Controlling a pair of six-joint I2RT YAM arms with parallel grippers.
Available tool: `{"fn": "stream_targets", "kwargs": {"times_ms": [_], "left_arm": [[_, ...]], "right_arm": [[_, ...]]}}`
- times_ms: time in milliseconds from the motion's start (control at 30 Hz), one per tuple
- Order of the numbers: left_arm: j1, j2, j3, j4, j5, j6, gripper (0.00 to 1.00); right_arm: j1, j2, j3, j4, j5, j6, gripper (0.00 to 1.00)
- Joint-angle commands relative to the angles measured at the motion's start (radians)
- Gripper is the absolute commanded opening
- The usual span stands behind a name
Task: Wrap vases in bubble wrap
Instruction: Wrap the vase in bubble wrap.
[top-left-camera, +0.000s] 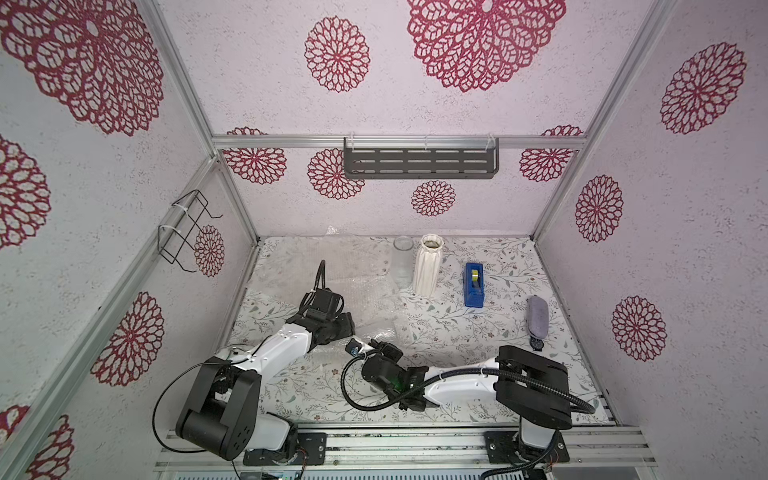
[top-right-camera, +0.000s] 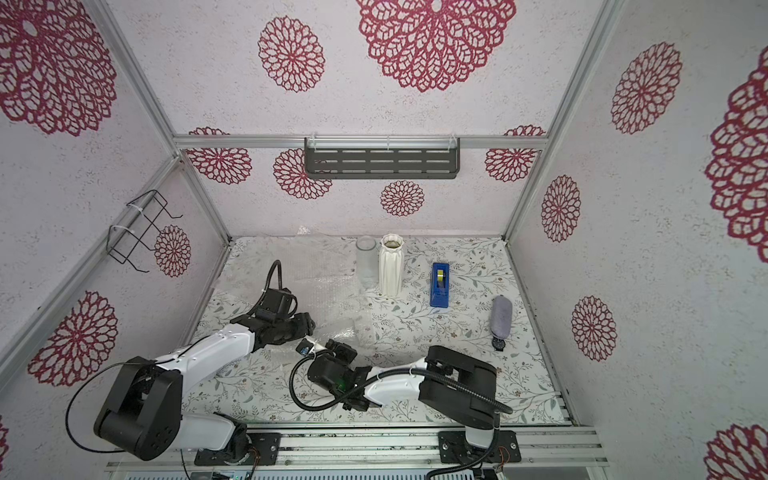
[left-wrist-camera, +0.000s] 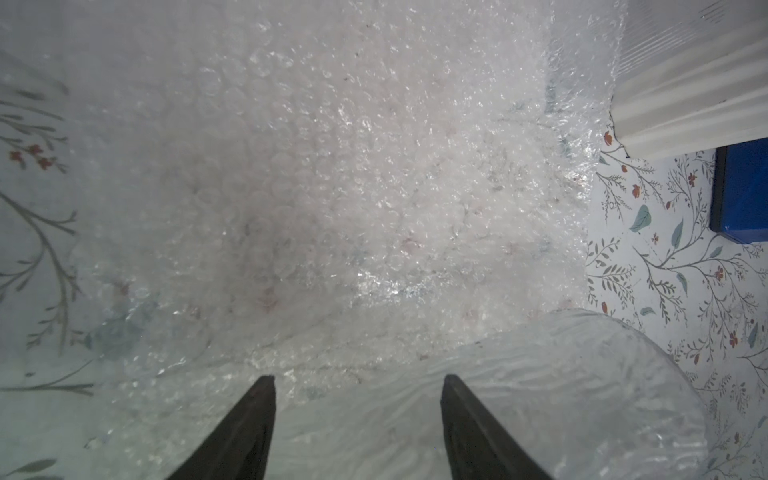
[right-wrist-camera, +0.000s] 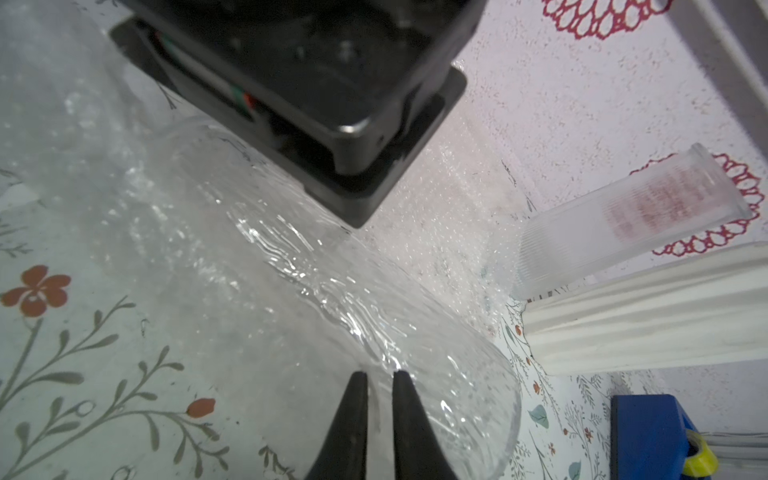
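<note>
A clear fold with a wavy surface curls up at the near edge of the bubble wrap, which is spread over the left back of the table. My left gripper hovers open over this fold, fingers wide apart. My right gripper is at the fold, jaws a narrow gap apart. A clear vase and a white ribbed vase stand upright side by side at the back, in both top views.
A blue tape dispenser sits right of the white vase. A grey pouch and a wristwatch lie near the right wall. A dark shelf hangs on the back wall, a wire rack on the left wall.
</note>
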Motion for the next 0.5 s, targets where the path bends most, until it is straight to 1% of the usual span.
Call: {"fn": "stream_targets", "kwargs": {"times_ms": [0, 200, 467], "left_arm": [[0.006, 0.023, 0.006, 0.024, 0.018, 0.002, 0.65], [0.006, 0.028, 0.016, 0.027, 0.036, 0.013, 0.61], [0.006, 0.033, 0.018, 0.037, 0.065, 0.017, 0.54]], "right_arm": [[-0.012, 0.000, 0.030, 0.030, 0.012, 0.010, 0.18], [-0.031, 0.010, 0.040, 0.035, -0.016, 0.005, 0.16], [-0.048, 0.019, 0.049, 0.060, -0.042, -0.011, 0.03]]}}
